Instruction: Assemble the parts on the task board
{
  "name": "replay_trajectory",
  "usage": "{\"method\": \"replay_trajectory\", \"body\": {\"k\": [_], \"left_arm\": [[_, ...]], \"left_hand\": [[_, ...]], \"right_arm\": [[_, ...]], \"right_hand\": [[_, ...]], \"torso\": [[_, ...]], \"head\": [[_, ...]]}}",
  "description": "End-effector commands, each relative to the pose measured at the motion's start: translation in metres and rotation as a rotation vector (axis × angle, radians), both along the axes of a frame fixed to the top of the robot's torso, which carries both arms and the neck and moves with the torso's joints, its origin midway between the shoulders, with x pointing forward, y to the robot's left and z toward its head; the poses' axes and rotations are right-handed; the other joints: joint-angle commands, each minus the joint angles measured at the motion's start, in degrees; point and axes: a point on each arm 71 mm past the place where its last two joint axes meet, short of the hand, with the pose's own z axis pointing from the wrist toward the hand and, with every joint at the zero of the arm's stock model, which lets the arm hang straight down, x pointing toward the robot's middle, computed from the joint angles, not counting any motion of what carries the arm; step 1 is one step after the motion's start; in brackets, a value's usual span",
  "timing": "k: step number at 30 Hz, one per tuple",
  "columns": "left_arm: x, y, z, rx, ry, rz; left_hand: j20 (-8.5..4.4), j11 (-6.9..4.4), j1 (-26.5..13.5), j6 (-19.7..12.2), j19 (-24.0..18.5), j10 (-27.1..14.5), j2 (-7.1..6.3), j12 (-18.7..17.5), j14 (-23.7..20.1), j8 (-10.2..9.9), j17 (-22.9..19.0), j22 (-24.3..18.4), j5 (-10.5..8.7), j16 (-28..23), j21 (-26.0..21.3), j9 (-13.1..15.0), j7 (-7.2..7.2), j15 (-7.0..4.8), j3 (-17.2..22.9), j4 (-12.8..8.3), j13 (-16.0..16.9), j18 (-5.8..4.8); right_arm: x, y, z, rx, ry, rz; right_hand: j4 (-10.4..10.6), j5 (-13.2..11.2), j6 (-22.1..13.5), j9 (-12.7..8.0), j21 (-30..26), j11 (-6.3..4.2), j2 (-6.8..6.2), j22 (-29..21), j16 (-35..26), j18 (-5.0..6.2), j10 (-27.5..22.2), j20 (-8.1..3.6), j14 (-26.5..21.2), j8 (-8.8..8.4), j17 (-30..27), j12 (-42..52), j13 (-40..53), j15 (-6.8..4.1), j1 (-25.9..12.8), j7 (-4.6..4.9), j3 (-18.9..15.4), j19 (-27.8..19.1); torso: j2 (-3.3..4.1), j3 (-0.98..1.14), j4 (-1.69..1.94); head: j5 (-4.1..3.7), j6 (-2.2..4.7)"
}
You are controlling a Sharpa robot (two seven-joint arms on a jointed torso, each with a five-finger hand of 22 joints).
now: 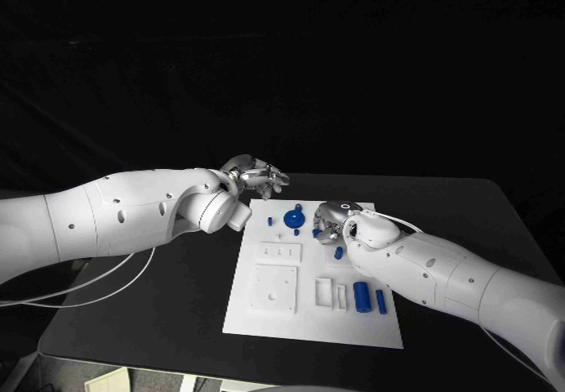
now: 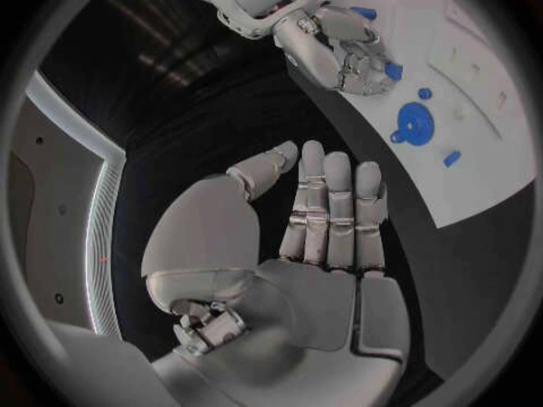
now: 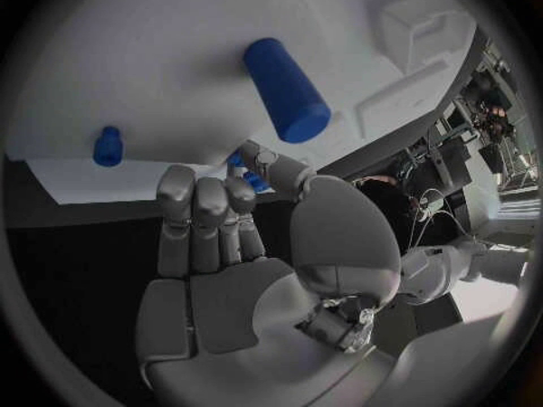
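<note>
A: Black desk [image 1: 153, 327], dark backdrop, white task board [image 1: 265, 314] at centre. Item one: right hand [image 1: 339, 222].

B: Fingers [image 3: 202, 210] held together and curled, thumb closed in toward them, tips low over the board's far part. A small blue part [image 3: 252, 180] sits between thumb and fingertips; pinched, as far as the right wrist view lets me judge.

A: Nearby stock?

B: Blue cylinder [image 3: 286, 89] standing in the board just ahead of the fingertips; small blue peg [image 3: 108, 146] off to one side. Blue round disc [image 1: 295, 218] just beside the hand in the head view. Two more blue bars [image 1: 362, 296] lying at the board's near right.

A: Item two: left hand [image 1: 257, 177].

B: Fingers [image 2: 336, 212] extended side by side, thumb apart, nothing held. Hovers over the board's far edge.

A: Handling note for the step in hand?

B: Seating the pinched part, by my reading. Keep it upright, square it over its socket before lowering, and keep the knuckles off the standing cylinder. Pinch is slight; slow descent advised. Left hand could steady the board edge.
</note>
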Motion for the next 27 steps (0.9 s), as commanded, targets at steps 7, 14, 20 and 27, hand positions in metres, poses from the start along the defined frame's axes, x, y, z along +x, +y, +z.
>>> {"method": "replay_trajectory", "body": {"k": [7,14,20,27], "left_arm": [[0.0,0.0,0.002,-0.002,-0.011,-0.014],[0.0,0.003,0.002,-0.002,-0.011,-0.01],[0.001,0.006,0.001,0.007,-0.001,-0.006],[-0.003,0.004,-0.006,0.069,0.087,-0.092]], "left_hand": [[-5.9,0.15,0.55,-0.11,-0.41,-0.2,-0.04,-0.31,-0.46,0.24,0.09,-0.1,-0.16,-0.35,-0.24,-0.11,0.43,-0.03,-0.25,-0.15,0.08,-0.56],[-5.84,0.24,0.13,-0.35,-0.43,-0.22,-0.45,-0.41,-0.47,0.17,0.16,-0.13,-0.25,-0.41,-0.21,-0.22,0.52,0.02,-0.55,0.1,0.12,-0.61],[-5.79,0.29,-0.91,-0.47,-0.4,-0.2,-1.31,-0.53,-0.46,0.2,0.27,-0.21,-0.38,-0.5,-0.17,-0.33,0.57,0.07,-1.04,1.08,0.21,-0.63],[-5.71,0.33,-5.47,-0.71,-0.35,-0.17,-3.75,-0.75,-0.47,0.32,0.51,-0.4,-0.56,-0.56,-0.15,-0.37,0.62,0.16,-2.44,5.36,0.37,-0.56]], "right_arm": [[-0.005,0.004,0.006,0.048,-0.058,0.04],[-0.006,0.0,0.01,0.063,-0.071,0.04],[-0.007,-0.002,0.019,0.079,-0.083,0.048],[-0.015,-0.003,0.038,0.121,-0.101,0.071]], "right_hand": [[0.02,0.66,4.41,0.12,0.43,-0.42,-0.17,0.39,0.35,4.83,0.62,0.16,0.27,0.35,-0.04,0.41,0.28,-0.56,-0.72,1.3,0.82,0.31],[0.09,0.64,4.61,0.12,0.48,-0.52,-0.19,0.34,0.37,4.83,0.85,0.11,0.46,0.38,-0.1,0.49,0.3,-0.65,-0.85,1.21,1.06,0.53],[0.07,0.5,4.69,0.12,0.5,-0.56,-0.23,0.32,0.36,4.83,0.95,0.07,0.53,0.39,-0.14,0.51,0.31,-0.7,-0.86,1.16,1.19,0.61],[0.07,0.45,4.76,0.11,0.5,-0.6,-0.38,0.28,0.35,4.83,1.02,0.04,0.61,0.39,-0.17,0.49,0.27,-0.74,-0.86,1.13,1.36,0.69]], "torso": [[-0.02,-0.03,0.01],[-0.04,-0.03,-0.01],[-0.05,0.03,-0.08],[-0.1,0.14,-0.24]], "head": [[-0.05,0.08],[-0.04,0.21],[0.03,0.34],[-0.06,0.89]]}}
